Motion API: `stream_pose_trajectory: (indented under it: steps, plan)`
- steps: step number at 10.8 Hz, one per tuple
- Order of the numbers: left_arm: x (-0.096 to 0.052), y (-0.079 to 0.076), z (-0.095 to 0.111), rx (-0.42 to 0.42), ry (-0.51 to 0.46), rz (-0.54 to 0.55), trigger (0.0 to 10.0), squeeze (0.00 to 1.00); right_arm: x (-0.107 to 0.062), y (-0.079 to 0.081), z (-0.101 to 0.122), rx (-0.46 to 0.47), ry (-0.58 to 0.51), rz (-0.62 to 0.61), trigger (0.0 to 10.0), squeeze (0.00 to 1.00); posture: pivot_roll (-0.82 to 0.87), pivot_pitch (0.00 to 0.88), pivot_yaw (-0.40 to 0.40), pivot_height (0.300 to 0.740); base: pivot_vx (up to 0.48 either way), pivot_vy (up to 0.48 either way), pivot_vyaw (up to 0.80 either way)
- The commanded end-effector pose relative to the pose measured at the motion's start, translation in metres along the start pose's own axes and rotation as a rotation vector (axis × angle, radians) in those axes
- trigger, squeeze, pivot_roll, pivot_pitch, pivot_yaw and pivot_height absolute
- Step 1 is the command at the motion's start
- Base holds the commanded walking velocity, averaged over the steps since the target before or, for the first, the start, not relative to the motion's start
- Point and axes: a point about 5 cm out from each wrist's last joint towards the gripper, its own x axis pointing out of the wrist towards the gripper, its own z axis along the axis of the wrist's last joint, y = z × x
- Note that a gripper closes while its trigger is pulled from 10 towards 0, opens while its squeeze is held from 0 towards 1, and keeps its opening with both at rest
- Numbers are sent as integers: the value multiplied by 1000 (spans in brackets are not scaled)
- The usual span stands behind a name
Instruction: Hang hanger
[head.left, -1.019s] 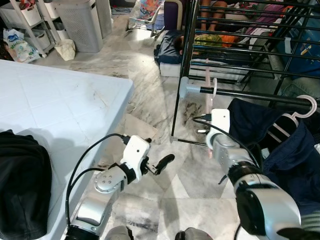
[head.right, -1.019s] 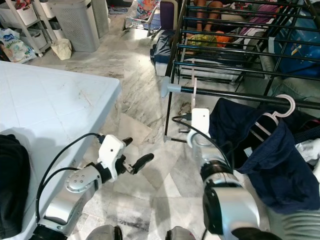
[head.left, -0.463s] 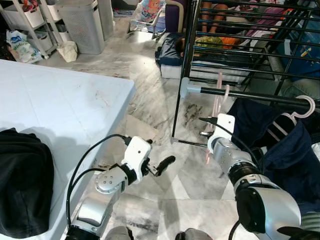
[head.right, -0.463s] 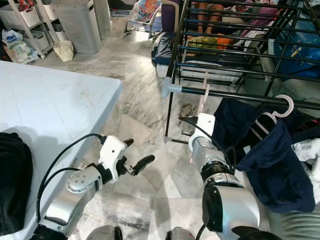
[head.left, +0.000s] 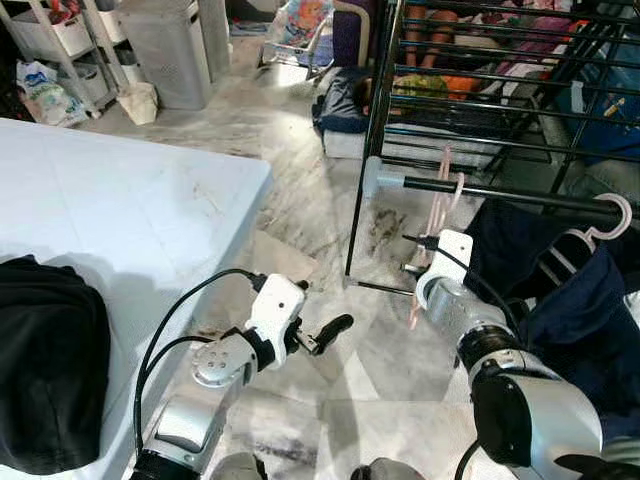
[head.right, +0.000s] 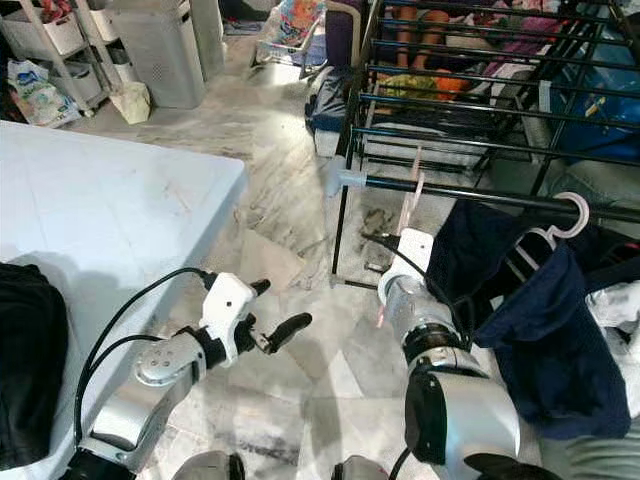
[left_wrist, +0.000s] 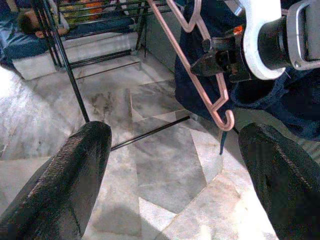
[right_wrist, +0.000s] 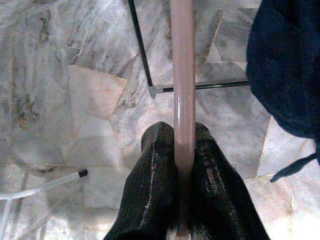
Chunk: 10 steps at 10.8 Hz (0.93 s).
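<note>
At the near end of the black rail (head.left: 500, 192) of the drying rack (head.left: 470, 90), my right gripper (right_wrist: 181, 165) has its jaws clamped on the pink hanger (head.left: 437, 215), pinching one of its thin bars between the two black fingers (right_wrist: 155, 190). The hanger's hook sits up against the rail, close to the grey end cap (head.left: 372, 178), but I cannot tell whether it is truly over the rail or only leaning on it.

That is the main risk. If I let go while the hook is merely touching, the hanger will likely slide off and drop to the marble floor (head.left: 300, 150). Being so near the rail's end, a small sideways nudge could also carry it past the cap. The bar is smooth and narrow, so it could twist in my grip and turn the hook away from the rail.

Just beside it, the dark blue garment (head.left: 570, 310) on a white hanger (head.left: 610, 215) hangs from the same rail; pulling my arm back carelessly could snag that cloth or the cable at my wrist.

My left gripper (head.left: 318, 336) hangs low over the floor beside the white worktop (head.left: 120, 210), jaws apart and holding nothing, well apart from the rack.
</note>
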Motion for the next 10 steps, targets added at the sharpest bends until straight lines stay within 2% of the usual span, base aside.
stream_pose_trajectory:
  steps: [1,4,7,10]
  plan:
    - [2,1,0,17,19,-5,10000,0,0,-5,-28,6,111,-7,10000,1000,-31,31,5,740,0,0,0]
    - [1,3,-2,13,20,29,10000,0,-1,-2,-25,-102,56,16,10000,1000,-30,22,12,740,0,0,0]
    - [-2,5,-1,28,12,76,10000,0,-7,-14,-20,-229,-36,17,10000,1000,-39,12,-2,740,0,0,0]
    - [0,8,-1,24,5,113,10000,0,-33,-28,-27,-267,-153,-11,10000,1000,-49,7,-8,740,0,0,0]
